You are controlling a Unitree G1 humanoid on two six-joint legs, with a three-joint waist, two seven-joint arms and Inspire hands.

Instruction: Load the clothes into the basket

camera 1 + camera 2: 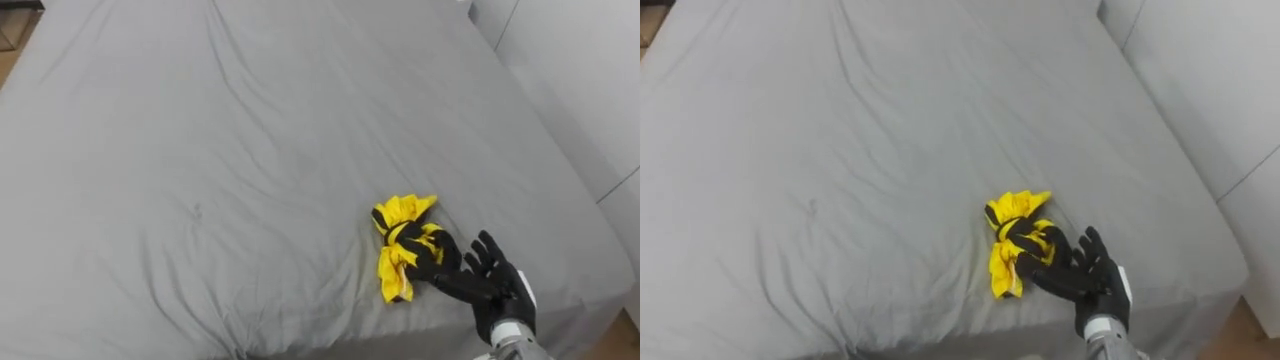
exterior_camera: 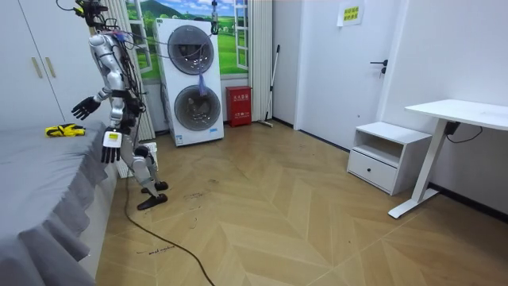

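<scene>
A crumpled yellow-and-black garment (image 1: 403, 212) is lying near the edge of the grey bed (image 1: 250, 150). The right hand (image 1: 497, 287) is held above the bed just right of it, fingers (image 1: 446, 281) splayed, gripping nothing. The robot is standing beside the bed, left hand (image 2: 109, 148) hanging at its side.

We stand at the edge of the bed (image 1: 200, 150). The clothes (image 1: 392, 262) lie on it near that edge, toward our right, with our right hand (image 1: 497, 287) hovering by their right side. Our left hand (image 2: 110, 148) hangs beside the bed. The stacked washing machines (image 2: 193, 79) stand against the wall left of the room view's centre, the desk (image 2: 456, 113) farther right.
</scene>
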